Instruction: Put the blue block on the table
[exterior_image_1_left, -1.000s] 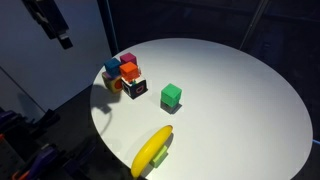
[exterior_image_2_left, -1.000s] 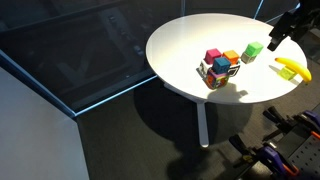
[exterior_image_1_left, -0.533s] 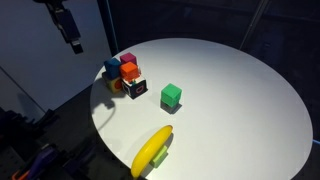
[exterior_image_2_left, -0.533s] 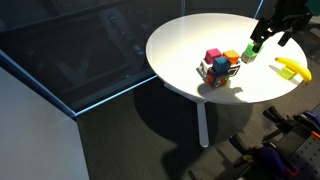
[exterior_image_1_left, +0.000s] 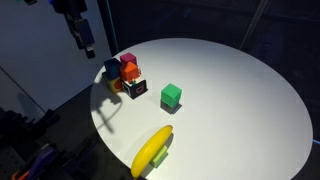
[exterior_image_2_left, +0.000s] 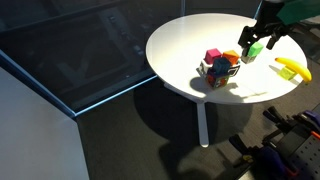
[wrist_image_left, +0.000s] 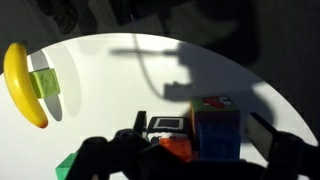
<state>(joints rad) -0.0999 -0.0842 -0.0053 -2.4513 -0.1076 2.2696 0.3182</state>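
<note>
The blue block (exterior_image_1_left: 111, 69) sits in a tight cluster of cubes at the edge of the round white table (exterior_image_1_left: 230, 90). It also shows in an exterior view (exterior_image_2_left: 221, 66) and in the wrist view (wrist_image_left: 218, 138). A magenta cube (exterior_image_1_left: 128, 60), an orange cube (exterior_image_1_left: 130, 72) and a black-and-white cube (exterior_image_1_left: 137, 89) touch it or stand beside it. My gripper (exterior_image_1_left: 87, 42) hangs open and empty above the cluster. In the wrist view the blue block lies between the open fingers (wrist_image_left: 200, 128), still below them.
A green cube (exterior_image_1_left: 171, 95) stands on a grey cube near the cluster. A banana (exterior_image_1_left: 152, 150) lies on a green slab (wrist_image_left: 45, 83) near the table's rim. The floor around the table is dark, and glass panels (exterior_image_2_left: 80, 50) stand beside it.
The gripper has moved steadily in from beyond the table's edge towards the cluster of cubes. The blocks and the banana have not moved.
</note>
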